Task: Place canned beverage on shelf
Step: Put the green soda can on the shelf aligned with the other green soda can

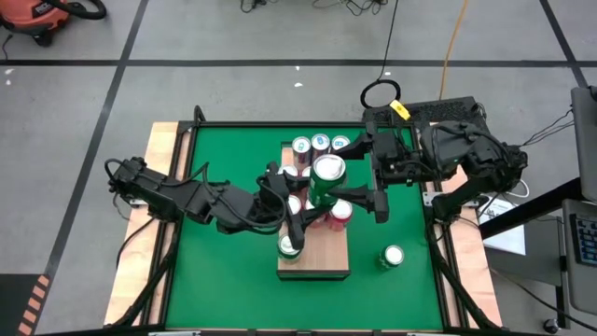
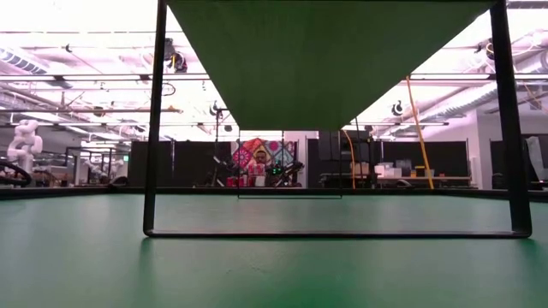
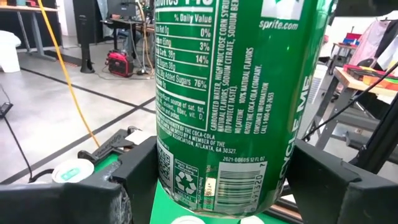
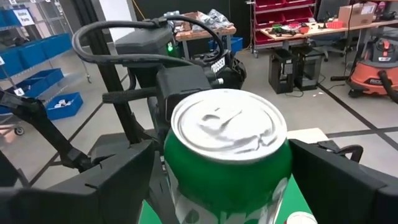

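I have the green can (image 3: 224,93) lifted clear of everything, and both my arms meet at it. My left gripper (image 3: 224,169) is clamped on the lower half of the can, one finger (image 3: 134,177) pressed to each side of the printed wall just above the bottom rim. My right gripper (image 4: 227,163) sits around the upper part of the same can, just under the lid. I cannot tell whether it is squeezing or only standing close.

The shelf (image 1: 322,259) lies straight below my grippers. Other cans (image 1: 322,143) are already crowded at its end beyond them, and bare wood is left at the end nearer than them. One more can (image 1: 393,256) stands loose on the green table (image 1: 224,280), off to the outer side of my right gripper.

I judge the can to be full, so it has real weight for its size. Its wall is thin, smooth and printed, so it should be slick under the pads and easy to dent if pinched hard. The best hold is across the straight middle of the wall, from opposite sides. The tapered shoulder or the rim would let it slip or tip. It stands upright between my fingers, so it should sit down flat on the wood.
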